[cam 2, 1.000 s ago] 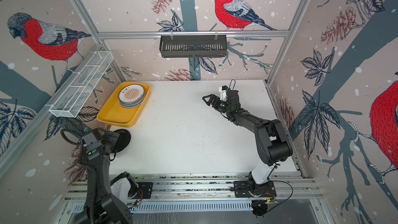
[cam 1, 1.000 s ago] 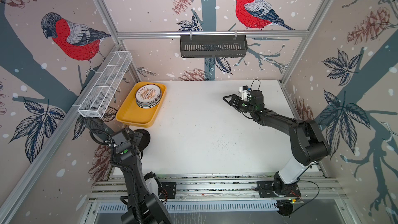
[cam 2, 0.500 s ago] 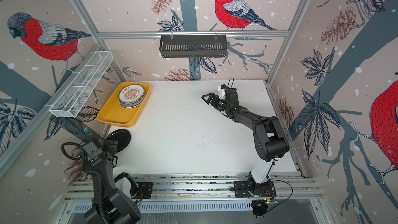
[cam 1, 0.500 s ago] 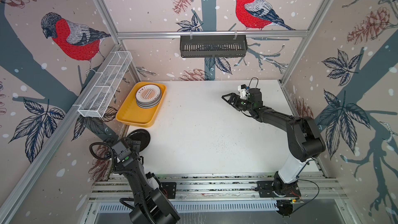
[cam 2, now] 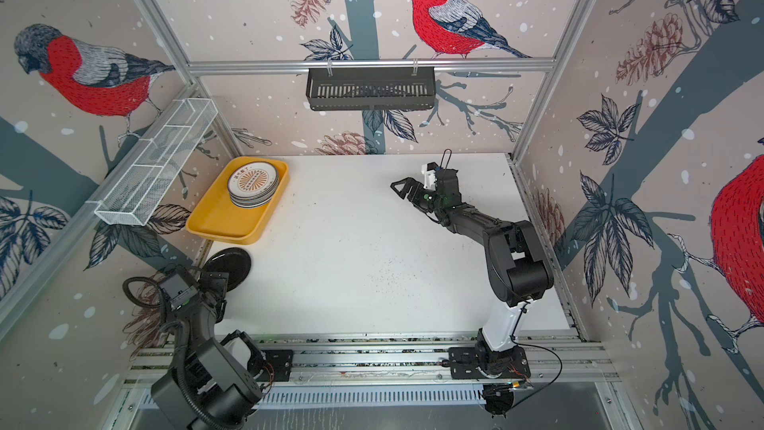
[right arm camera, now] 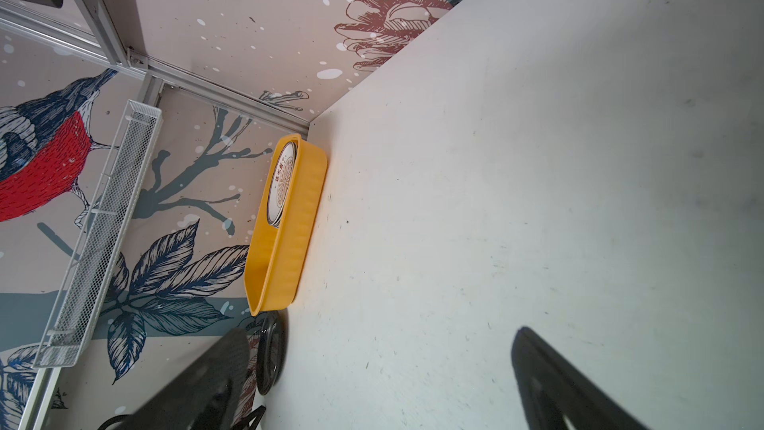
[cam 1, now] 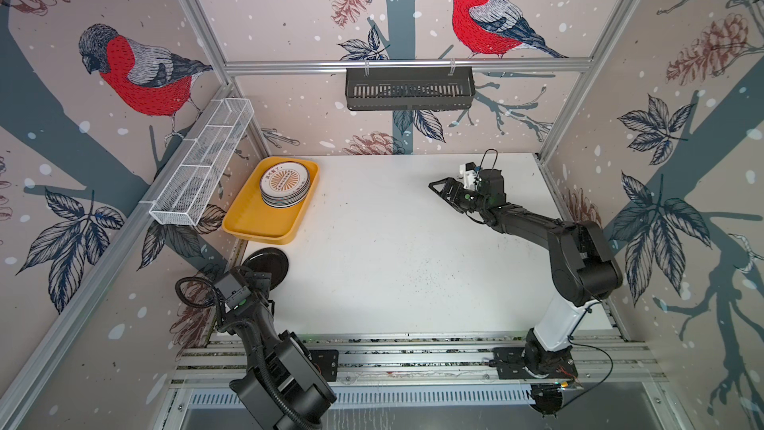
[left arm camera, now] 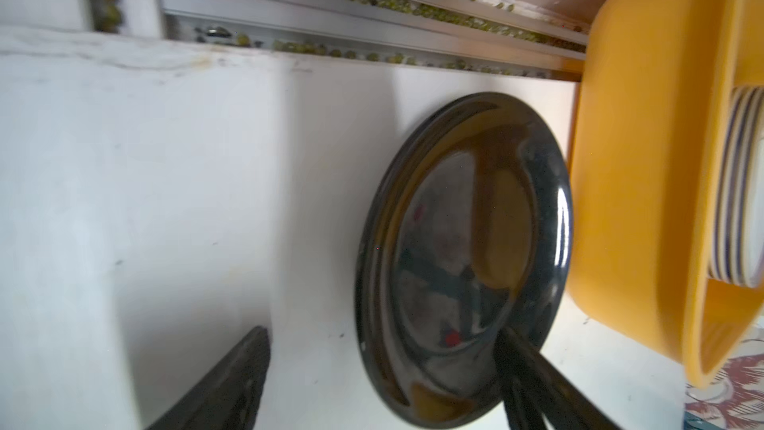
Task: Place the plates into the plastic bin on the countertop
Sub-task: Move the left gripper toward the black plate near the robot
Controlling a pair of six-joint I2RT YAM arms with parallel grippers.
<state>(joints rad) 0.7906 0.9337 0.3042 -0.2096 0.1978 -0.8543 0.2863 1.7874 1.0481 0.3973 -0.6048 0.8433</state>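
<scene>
Glossy black plate (left arm camera: 463,250), smooth yellow plastic bin (left arm camera: 645,159), matt white countertop (left arm camera: 165,200)

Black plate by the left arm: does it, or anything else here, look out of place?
Yes. The black plate lies alone on the tabletop just outside the yellow bin, while the other plates sit stacked inside it. Also, small green pellets lie scattered along the metal rail beside the tabletop.

walls: bullfinch wallpaper (cam 1: 488,14) | back: black rack (cam 1: 409,91) | left: wire basket (cam 1: 202,163) | light: apparently diffuse
</scene>
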